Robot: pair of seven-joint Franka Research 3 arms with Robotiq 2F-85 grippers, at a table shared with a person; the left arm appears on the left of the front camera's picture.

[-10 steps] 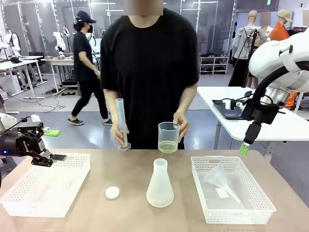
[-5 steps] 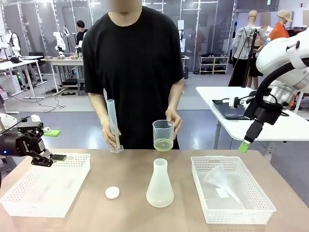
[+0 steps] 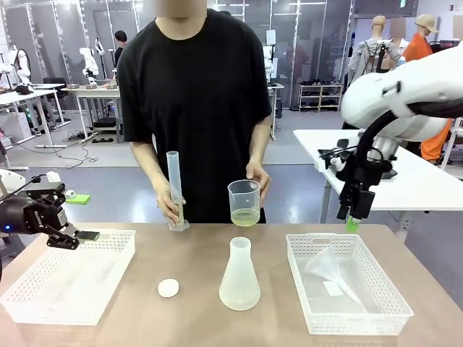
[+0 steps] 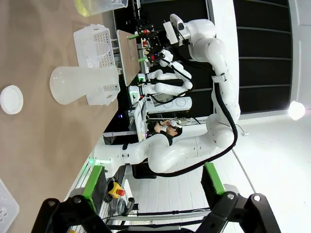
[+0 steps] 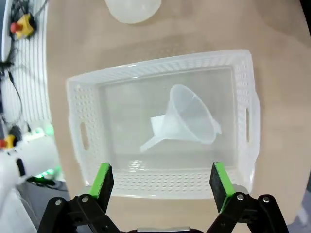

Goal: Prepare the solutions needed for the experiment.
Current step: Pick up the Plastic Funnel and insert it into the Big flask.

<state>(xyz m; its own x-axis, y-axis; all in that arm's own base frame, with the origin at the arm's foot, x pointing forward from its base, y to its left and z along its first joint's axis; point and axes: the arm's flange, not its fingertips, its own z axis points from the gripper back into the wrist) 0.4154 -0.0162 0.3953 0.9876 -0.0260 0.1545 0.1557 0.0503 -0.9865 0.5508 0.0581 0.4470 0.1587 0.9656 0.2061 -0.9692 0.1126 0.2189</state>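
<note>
– While the person stood at the far side of the table (image 3: 195, 253), where were the solutions (image 3: 245, 217)?

– They sat as a shallow, pale yellow-green layer in the bottom of a clear beaker (image 3: 244, 194). The person's hand (image 3: 260, 179) held it up just above the table's far edge, near the middle. The other hand (image 3: 168, 208) held a tall graduated cylinder (image 3: 174, 177) upright to the left of it. Its base looked faintly yellowish, though the fingers hid too much to be sure.

– And the jaws?

– Neither pair touched the beaker. The left gripper (image 3: 82, 217) hovered at the far edge of the left basket (image 3: 43, 296), well to the left of the beaker, its jaws spread wide with nothing between them. The right gripper (image 5: 160, 180) hung above the right basket (image 5: 160, 73), its fingers wide apart and empty. A clear funnel (image 5: 192, 116) lay on its side in the basket below. The beaker was off to that gripper's left, well apart from it.

– What stood nearer?

– A translucent conical flask (image 3: 239, 278) stood near the middle of the table, with a small white cap (image 3: 168, 288) to its left. Both sat between the two baskets.
</note>
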